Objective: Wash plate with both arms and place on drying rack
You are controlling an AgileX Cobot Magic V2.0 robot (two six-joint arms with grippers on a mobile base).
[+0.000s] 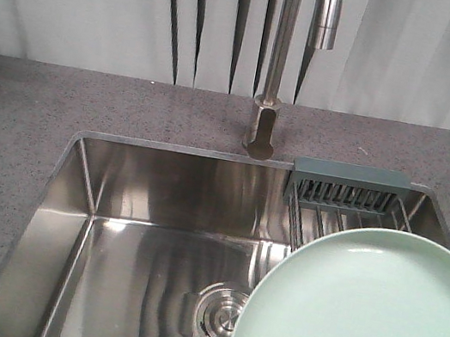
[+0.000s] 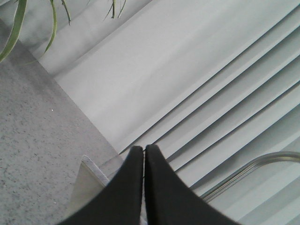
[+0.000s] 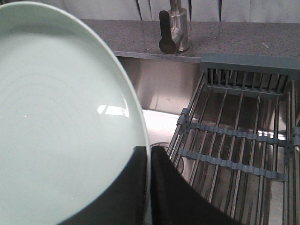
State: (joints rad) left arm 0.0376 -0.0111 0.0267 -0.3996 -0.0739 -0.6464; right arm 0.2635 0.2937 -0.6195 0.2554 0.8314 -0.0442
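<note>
Now R tool (image 3: 149, 154) clamps plate (image 3: 61, 117) rim; L tool (image 2: 143, 152) closed.

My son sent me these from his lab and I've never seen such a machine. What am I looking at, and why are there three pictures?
It is a two-armed robot at a kitchen sink, seen through three cameras at one moment. The front view looks down on the steel sink, the tap and the grey counter. The other two cameras sit on the wrists, so each black gripper shows at the bottom of its own picture.

The right gripper is clamped on the rim of a pale green plate, held above the sink beside the drying rack, a wire rack that sits across the basin.

The left gripper is closed and holds nothing; it points up towards the pleated curtain behind the counter.
</note>
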